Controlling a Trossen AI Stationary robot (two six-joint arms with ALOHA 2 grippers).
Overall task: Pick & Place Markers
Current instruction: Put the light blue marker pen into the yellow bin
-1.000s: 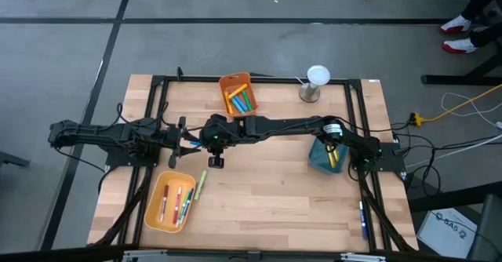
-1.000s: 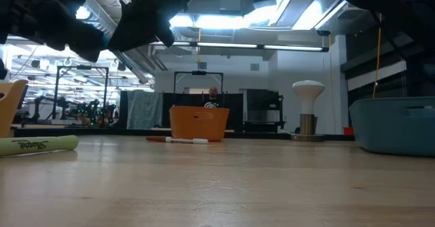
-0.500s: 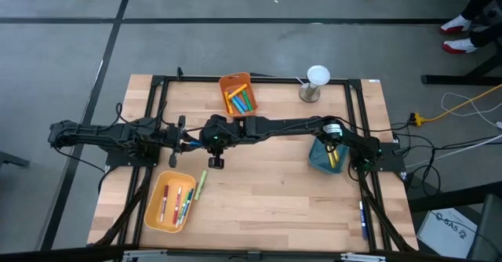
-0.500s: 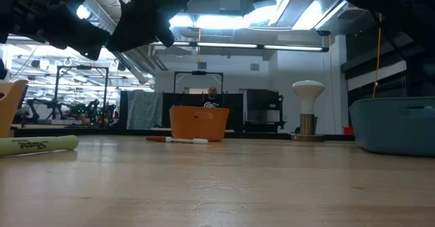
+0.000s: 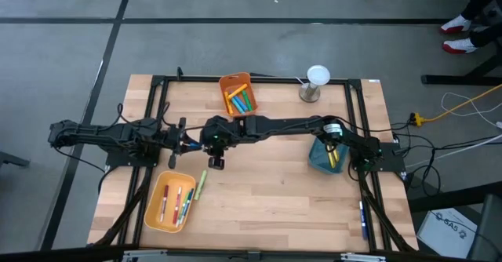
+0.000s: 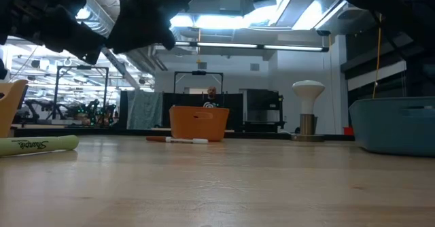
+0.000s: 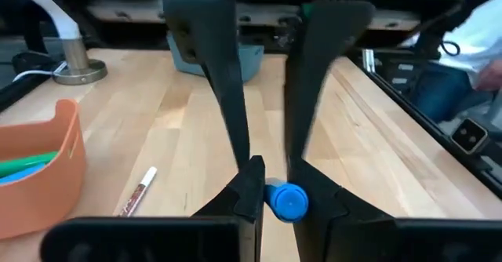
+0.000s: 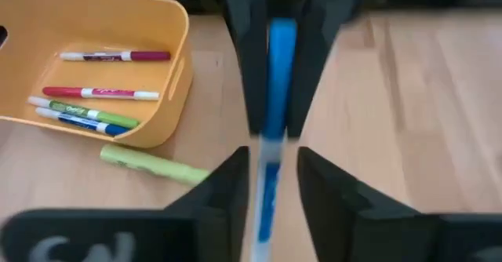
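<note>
Your left gripper point(image 7: 271, 187) is clamped on the blue marker point(image 8: 276, 81) above mid-table. Your right gripper's point(image 8: 271, 176) fingers point(image 8: 223, 195) stand slightly apart around the same marker.

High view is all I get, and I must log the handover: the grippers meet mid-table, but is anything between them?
Observer: Yes. The wrist views show a blue marker running between both grippers.
Operator: Who has it?
Observer: The left gripper is closed on its end, while the right gripper has its fingers slightly apart from it.
Operator: Anything loose near the orange bin?
Observer: A white-bodied marker lies on the table beside the orange bin.
</note>
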